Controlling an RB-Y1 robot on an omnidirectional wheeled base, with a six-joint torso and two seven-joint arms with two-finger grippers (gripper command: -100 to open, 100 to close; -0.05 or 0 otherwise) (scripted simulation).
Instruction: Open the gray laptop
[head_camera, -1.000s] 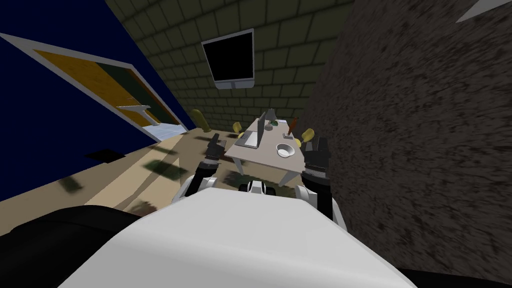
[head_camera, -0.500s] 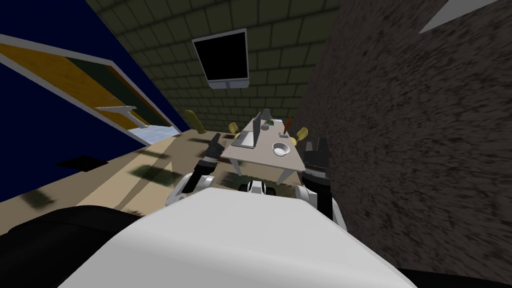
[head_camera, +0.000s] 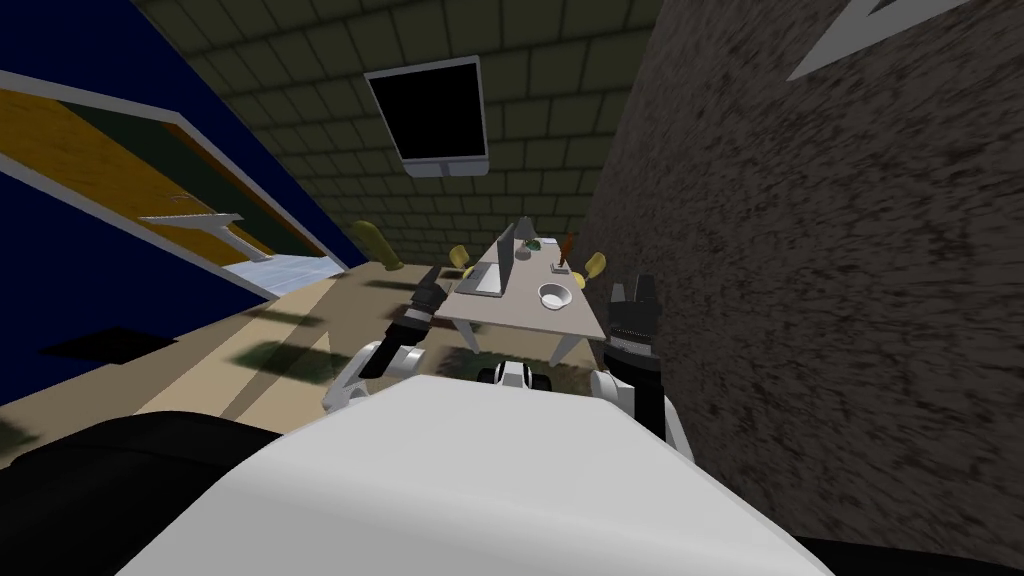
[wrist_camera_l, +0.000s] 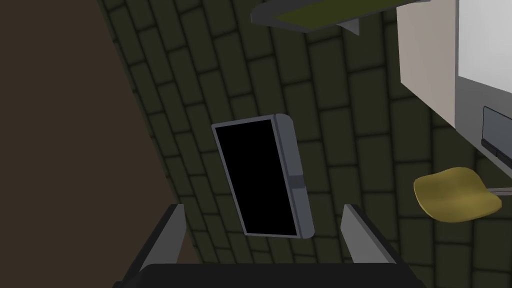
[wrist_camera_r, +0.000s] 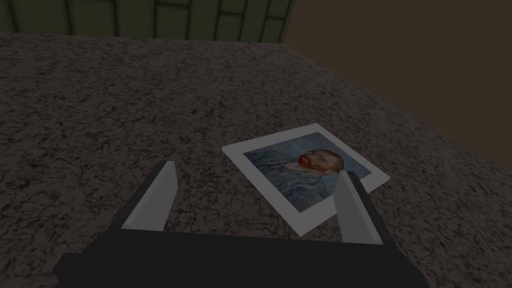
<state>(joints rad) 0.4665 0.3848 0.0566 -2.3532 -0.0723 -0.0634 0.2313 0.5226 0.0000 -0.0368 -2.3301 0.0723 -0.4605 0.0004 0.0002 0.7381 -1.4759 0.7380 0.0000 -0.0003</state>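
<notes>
Since the head camera has swung during the last second, the wall screen (head_camera: 430, 110) and the table (head_camera: 510, 312) now sit further left in the head view, and that shift is your own turning, not the furniture's. Your left gripper (head_camera: 432, 285) hangs just off the table's near left corner, with more of its forearm showing than before. Its fingers (wrist_camera_l: 170, 240) stand well apart and hold nothing. Your right gripper (head_camera: 632, 295) is raised at the table's right side, close to the rough dark wall (head_camera: 820, 300), and its fingers (wrist_camera_r: 157, 200) are also spread and empty. The grey laptop (head_camera: 492, 275) rests on the left part of the tabletop beyond the left gripper, and its lid looks raised. A white bowl (head_camera: 555, 295) sits to the laptop's right, nearer you. A yellow chair (head_camera: 460, 256) stands at the table's left edge, beside the laptop and past the left gripper. The left wrist view gives you the finger spread, with the wall screen between the blades and a yellow seat off to one side. The head view gives you the whole tabletop, with small items at its far end too small to name.
</notes>
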